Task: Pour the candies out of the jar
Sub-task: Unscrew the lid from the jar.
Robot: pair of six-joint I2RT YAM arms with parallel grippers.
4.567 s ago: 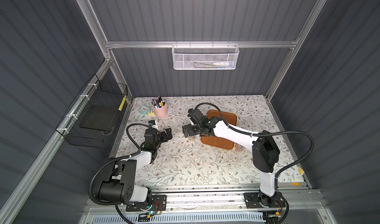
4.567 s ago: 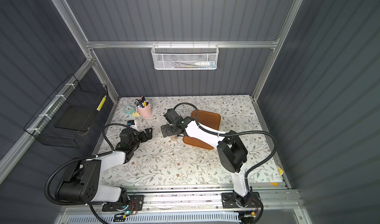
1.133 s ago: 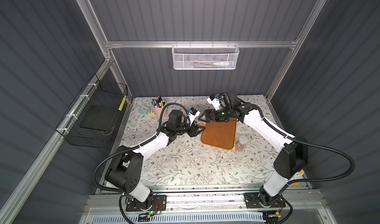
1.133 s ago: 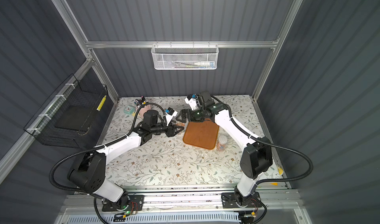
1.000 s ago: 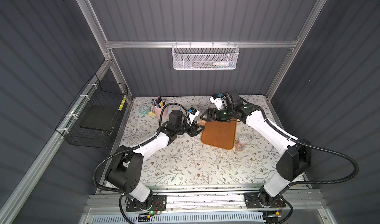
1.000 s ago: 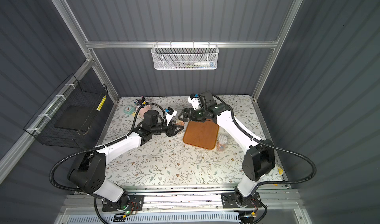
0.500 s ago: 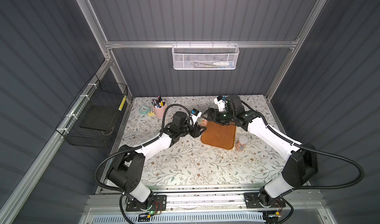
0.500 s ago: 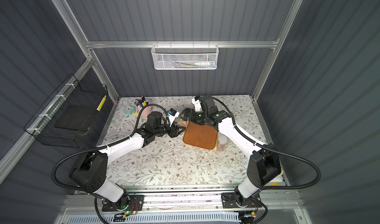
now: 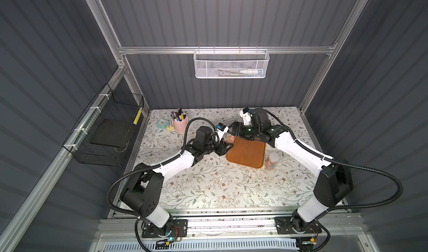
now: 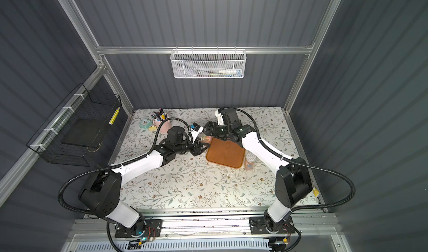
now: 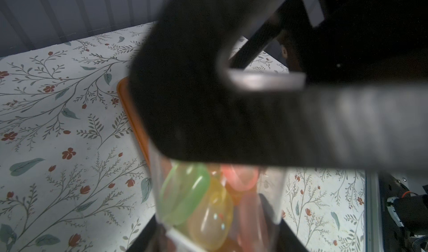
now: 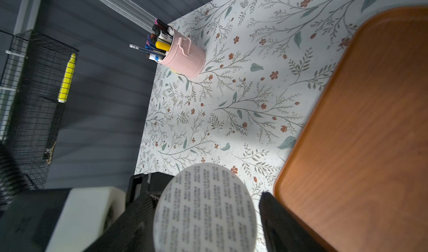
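Observation:
A clear jar point(image 9: 228, 138) point(image 10: 205, 138) is held just off the left edge of the orange tray point(image 9: 247, 152), with my left gripper point(image 9: 222, 147) shut on its body. In the left wrist view, green, yellow and pink candies point(image 11: 208, 204) fill the jar point(image 11: 275, 193) between my left gripper's point(image 11: 215, 238) fingers. My right gripper point(image 9: 234, 130) point(image 12: 203, 218) stands open and straddles the jar's white printed lid point(image 12: 205, 206). One finger point(image 12: 132, 220) sits against the lid's rim; a thin gap shows before the other finger point(image 12: 278, 218).
A second small jar point(image 9: 271, 161) with a white lid stands on the floral table by the tray's right edge. At the back left are a pink pen cup point(image 9: 180, 124) point(image 12: 183, 56) and a small clock point(image 9: 162, 123). A black wire basket point(image 9: 108, 132) hangs on the left wall.
My right gripper has risen to the jar's top, and its jaws have narrowed round the lid. The left gripper has closed on the jar and risen, moving towards the tray.

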